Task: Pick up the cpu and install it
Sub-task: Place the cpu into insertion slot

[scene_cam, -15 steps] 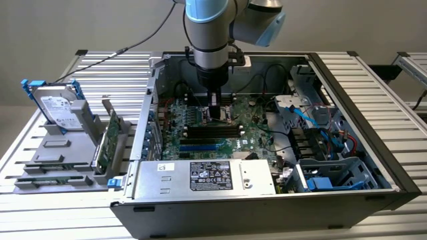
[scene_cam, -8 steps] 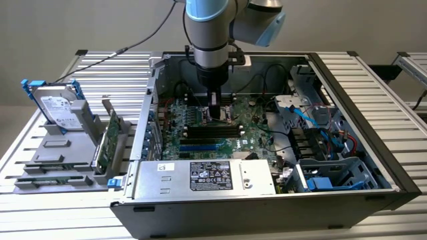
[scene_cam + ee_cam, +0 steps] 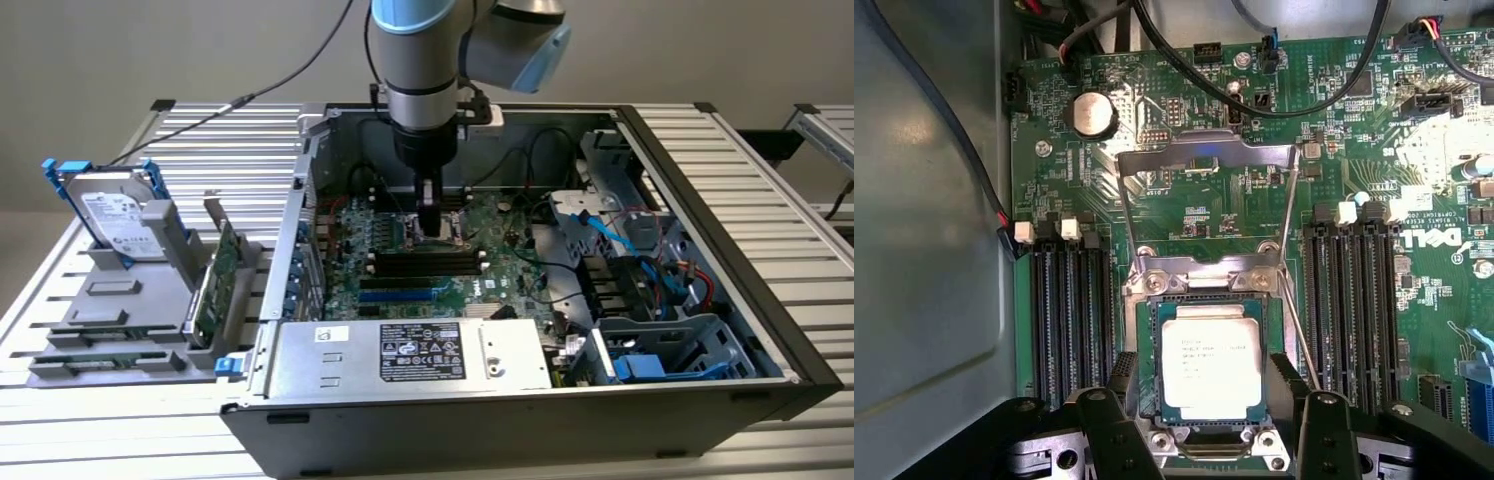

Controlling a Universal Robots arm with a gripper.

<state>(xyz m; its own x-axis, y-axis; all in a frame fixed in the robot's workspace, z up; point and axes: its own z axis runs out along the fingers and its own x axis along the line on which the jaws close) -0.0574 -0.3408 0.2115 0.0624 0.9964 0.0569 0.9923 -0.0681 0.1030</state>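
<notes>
1. Wrist view, nearest: the fingers (image 3: 1102,428) of the gripper (image 3: 429,228) stand spread wide, one on each side of the socket (image 3: 1204,283), pinching nothing.
2. Between them the cpu (image 3: 1211,368) lies flat in the socket, apart from both fingers.
3. Just beyond, the retention frame (image 3: 1204,152) stands raised, with its lever (image 3: 1291,230) up beside it.
4. Placing looks done, but the socket is not yet clamped. Any further move calls for clearing the retention frame and lever without nudging the cpu.

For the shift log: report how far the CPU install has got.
Done: the cpu lies in the motherboard socket. In hand: nothing; the open gripper straddles the chip. Left: the socket's retention frame stands raised, not closed over it.
</notes>
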